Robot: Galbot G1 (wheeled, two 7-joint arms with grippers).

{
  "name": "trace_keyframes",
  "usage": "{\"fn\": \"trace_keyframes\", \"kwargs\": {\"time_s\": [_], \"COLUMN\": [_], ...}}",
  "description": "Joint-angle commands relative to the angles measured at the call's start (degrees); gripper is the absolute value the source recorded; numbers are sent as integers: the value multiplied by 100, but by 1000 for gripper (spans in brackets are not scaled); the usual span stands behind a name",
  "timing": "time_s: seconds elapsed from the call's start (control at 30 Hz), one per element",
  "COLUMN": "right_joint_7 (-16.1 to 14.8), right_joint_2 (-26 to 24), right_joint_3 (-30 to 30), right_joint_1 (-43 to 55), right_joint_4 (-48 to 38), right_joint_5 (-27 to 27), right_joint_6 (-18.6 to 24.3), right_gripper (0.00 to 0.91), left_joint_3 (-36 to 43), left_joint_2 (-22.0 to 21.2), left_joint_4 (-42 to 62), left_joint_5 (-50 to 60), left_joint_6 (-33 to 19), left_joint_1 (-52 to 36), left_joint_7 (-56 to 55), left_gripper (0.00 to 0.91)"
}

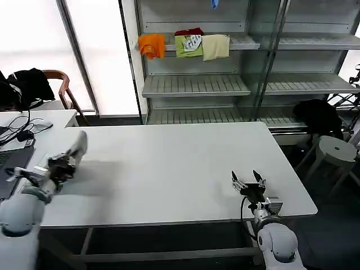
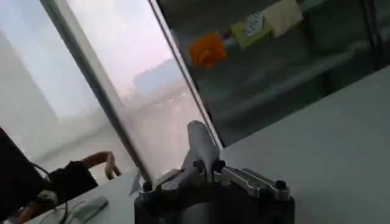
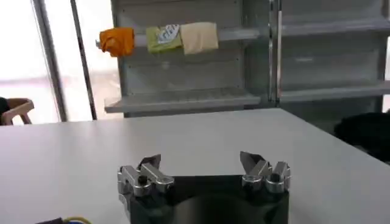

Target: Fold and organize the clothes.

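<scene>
Two grippers over one smooth white desk [image 1: 169, 169]. The left gripper [image 1: 72, 156], at the desk's left edge, has its fingers pinched together on a pale grey scrap, blurred and hard to identify. The right gripper [image 1: 248, 179], near the front right, shows fingers spread apart, empty. Three folded cloths [image 1: 183, 45], orange, green and cream, sit on the back shelf [image 1: 194, 84].

The table [image 1: 169, 169] has a smooth, matt white top. Soft cloths [image 1: 185, 45] drape over grey metal shelves [image 1: 194, 84]. The chair [image 1: 59, 84] looks wooden.
</scene>
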Motion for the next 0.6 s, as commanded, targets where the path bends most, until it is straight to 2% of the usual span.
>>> {"fn": "trace_keyframes", "kwargs": {"time_s": [0.03,0.2,0.33,0.6], "right_joint_7": [4,3,0,-19], "right_joint_2": [10,-9,-21,49], "right_joint_3": [60,104,120,17], "right_joint_1": [-38,-82,-93,-49], "right_joint_4": [-14,7,44,131], "right_joint_5": [4,5,3,-71], "right_joint_6": [10,12,-2,-103], "right_gripper": [907,907,907,907], "left_joint_3": [2092,2452,2498,2828], "left_joint_2": [-1897,-2418,-2633,-2769], "left_joint_4": [-206,345,619,482], "left_joint_5": [439,515,457,296], "left_joint_6": [821,816,702,712], "left_joint_1": [-283,-435,-568,-753], "left_joint_7": [-993,-1300,-1489,-1685], "left_gripper": [20,30,20,30]}}
